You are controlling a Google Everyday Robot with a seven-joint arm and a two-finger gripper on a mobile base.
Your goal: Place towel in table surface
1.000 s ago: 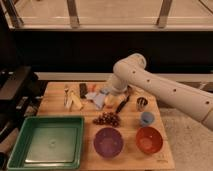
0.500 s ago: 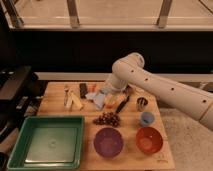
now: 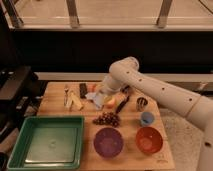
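A light blue towel (image 3: 98, 99) lies crumpled on the wooden table (image 3: 60, 107) near its back middle. My gripper (image 3: 106, 92) is at the end of the white arm (image 3: 150, 87), well above the towel. The arm comes in from the right. The gripper's lower part blends with the towel.
A green tray (image 3: 45, 141) sits front left. A purple bowl (image 3: 108, 142) and an orange bowl (image 3: 148, 140) stand at the front. Grapes (image 3: 106, 119), a small blue cup (image 3: 146, 118), a metal cup (image 3: 142, 103), a black tool (image 3: 122, 104), a dark block (image 3: 83, 90) and cutlery (image 3: 66, 95) lie around the towel.
The arm and gripper have moved down and to the left, toward the towel. The towel stays in the same place.
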